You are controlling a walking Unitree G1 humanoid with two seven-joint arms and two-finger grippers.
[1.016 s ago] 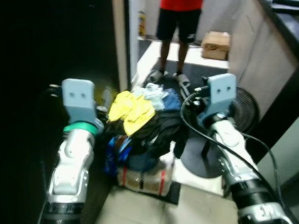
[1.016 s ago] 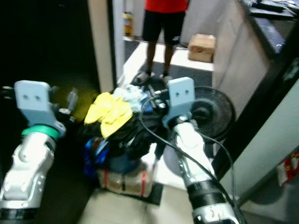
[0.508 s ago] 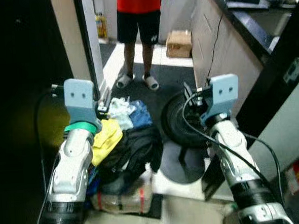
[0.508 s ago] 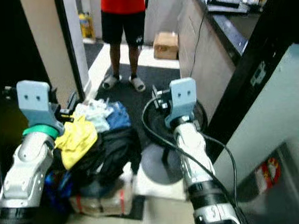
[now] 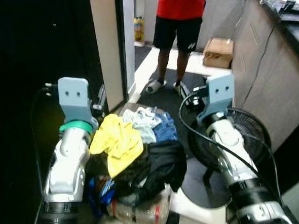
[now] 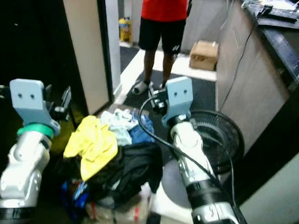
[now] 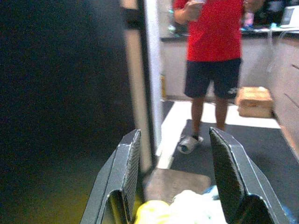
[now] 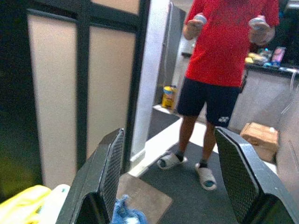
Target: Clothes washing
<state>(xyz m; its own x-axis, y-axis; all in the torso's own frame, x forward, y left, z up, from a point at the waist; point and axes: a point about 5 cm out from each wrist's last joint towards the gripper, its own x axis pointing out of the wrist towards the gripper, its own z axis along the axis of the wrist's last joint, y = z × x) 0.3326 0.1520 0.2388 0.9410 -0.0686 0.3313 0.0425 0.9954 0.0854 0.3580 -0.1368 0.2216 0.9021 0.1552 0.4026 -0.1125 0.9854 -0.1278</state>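
Left eye view: the left tool [image 5: 99,97] and right tool [image 5: 187,95] are hovering raised over a clothes pile [image 5: 139,153] heaped on a plastic-wrapped package on the floor. The yellow garment [image 5: 118,144] is lying on top, with black clothing [image 5: 163,167] beside it. A fan [image 5: 242,137] is standing right of the pile. A person [image 5: 178,34] is standing in the doorway beyond. Against half a second ago the whole picture has shifted, so the camera is turning; the pile itself is not moving.

Right eye view: same layout; nothing gripped.

Left wrist view: fingers [image 7: 122,177] are spread wide, empty, the yellow cloth just below.

Right wrist view: fingers [image 8: 105,179] are also wide apart, empty.

Judgement: the robot is re-facing the laundry; the pickup is not yet started.
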